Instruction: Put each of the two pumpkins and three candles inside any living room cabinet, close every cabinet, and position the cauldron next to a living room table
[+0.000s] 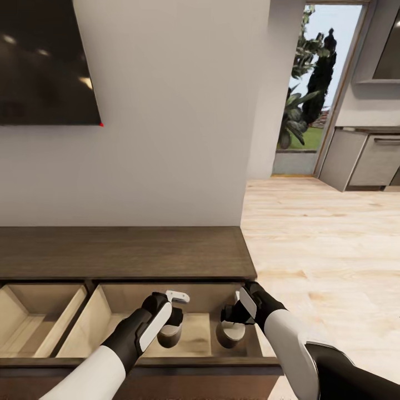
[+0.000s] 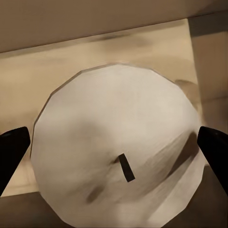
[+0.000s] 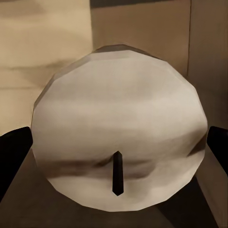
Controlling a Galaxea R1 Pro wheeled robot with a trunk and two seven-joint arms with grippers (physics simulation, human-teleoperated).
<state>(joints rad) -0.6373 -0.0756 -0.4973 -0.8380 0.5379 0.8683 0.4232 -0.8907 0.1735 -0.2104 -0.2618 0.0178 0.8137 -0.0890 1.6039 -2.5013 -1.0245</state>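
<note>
Pale candles lowered into the open cabinet (image 1: 128, 253).
Left gripper (image 1: 169, 328) and right gripper (image 1: 230, 328) each pinch a candle (image 2: 118, 147) (image 3: 121, 133), low inside the compartment for release.

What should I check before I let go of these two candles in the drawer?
1. Left gripper over the open drawer: ok.
2. Right gripper over the same compartment: ok.
3. Left candle between the fingers: ok, a finger on each side.
4. Right candle between the fingers: ok.
5. Candles resting on the drawer floor: cannot tell.
6. Gap between the two candles in the head view: ok, apart.
</note>
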